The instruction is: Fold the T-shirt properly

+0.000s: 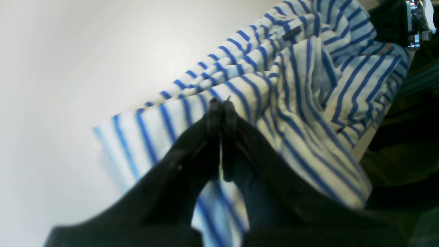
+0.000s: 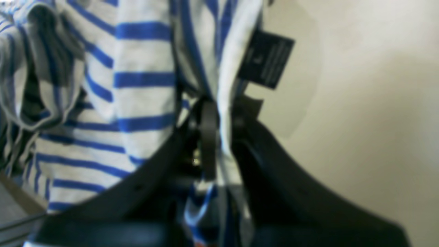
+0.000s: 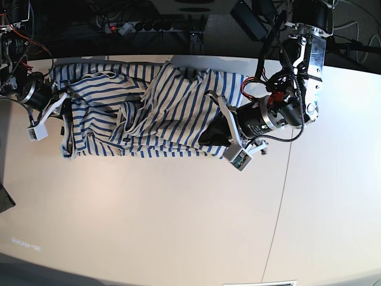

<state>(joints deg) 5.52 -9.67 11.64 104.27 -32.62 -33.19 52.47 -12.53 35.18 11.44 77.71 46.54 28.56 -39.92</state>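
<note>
T-shirt (image 3: 149, 113) lies bunched on the table (image 3: 178, 214), the right arm's fingers (image 1: 219, 113) (image 2: 207, 120) pinching its fabric.

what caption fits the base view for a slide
The right arm pinches one end of a rumpled blue-striped T-shirt on a pale table, left gripper and right gripper both closed.
</note>
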